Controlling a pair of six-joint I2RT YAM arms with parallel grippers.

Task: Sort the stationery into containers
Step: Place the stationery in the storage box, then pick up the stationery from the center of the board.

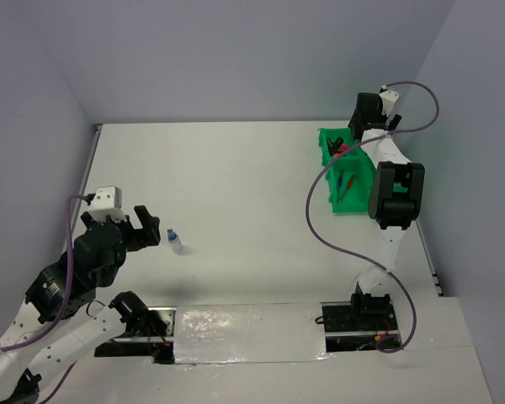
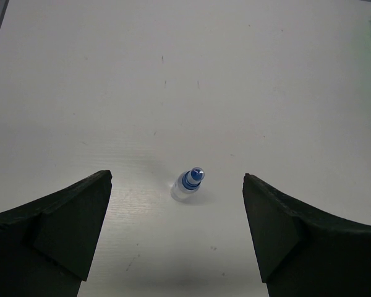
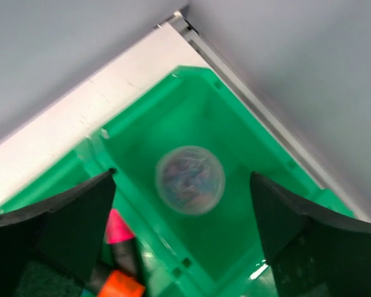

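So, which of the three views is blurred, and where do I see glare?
Right wrist view: blurred; the round pot in the green tray looks soft, and a small glare spot sits on the tray at lower right. Left wrist view: sharp; the small bottle is crisp. Top view: even light, glare only on the shiny strip between the arm bases.

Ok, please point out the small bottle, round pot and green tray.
small bottle (image 2: 187, 184), left wrist view, its clear body.
round pot (image 3: 190, 179), right wrist view, middle of its top.
green tray (image 1: 337, 206), top external view, its near wall.
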